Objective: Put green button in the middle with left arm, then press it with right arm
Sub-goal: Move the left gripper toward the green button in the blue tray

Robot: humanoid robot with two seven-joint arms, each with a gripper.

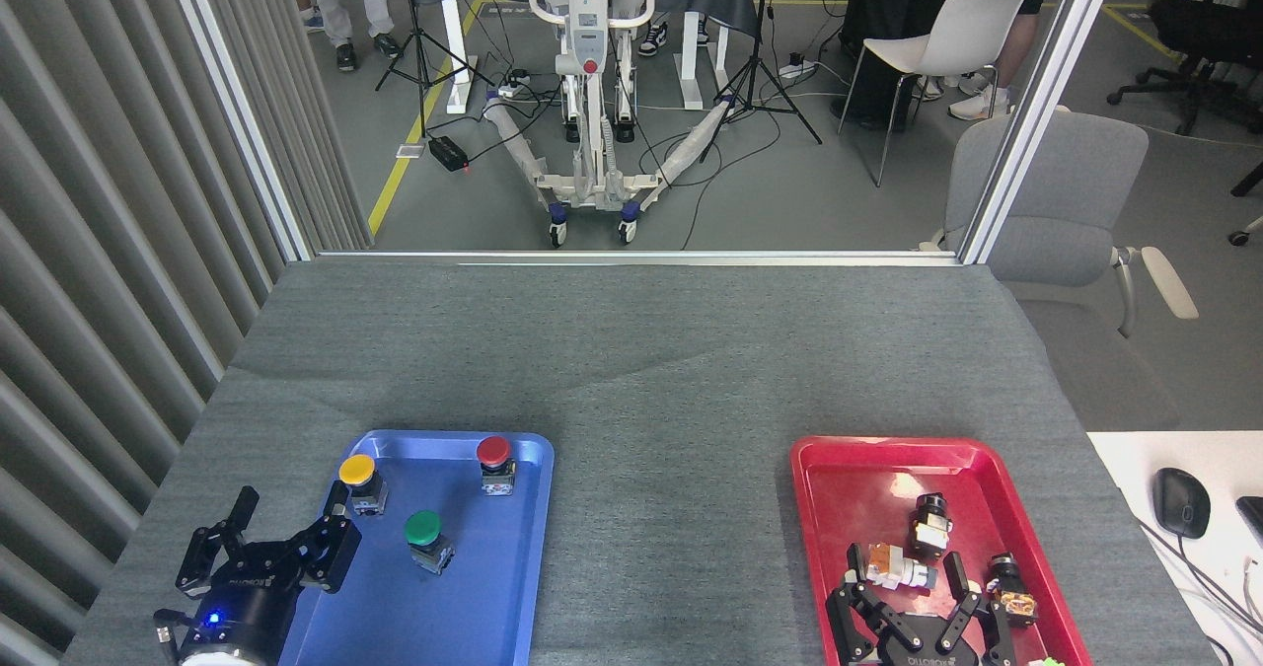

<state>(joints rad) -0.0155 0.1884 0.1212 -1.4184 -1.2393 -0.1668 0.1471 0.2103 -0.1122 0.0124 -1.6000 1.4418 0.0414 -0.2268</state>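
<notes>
The green button (pixel 425 538) stands upright in the blue tray (pixel 493 607), near its middle. My left gripper (pixel 271 538) is at the tray's left edge, fingers spread open, a short way left of the green button and just below the yellow button (pixel 359 481). It holds nothing. My right gripper (pixel 913 602) is low over the red tray (pixel 839 488), open with fingers splayed, nothing between them. The middle (pixel 671 518) is bare grey cloth between the two trays.
A red button (pixel 494 463) stands at the blue tray's far right. Several small switch parts (pixel 893 565) lie in the red tray. A mouse (pixel 1180 501) rests on a white desk to the right. The table's far edge meets a glass partition.
</notes>
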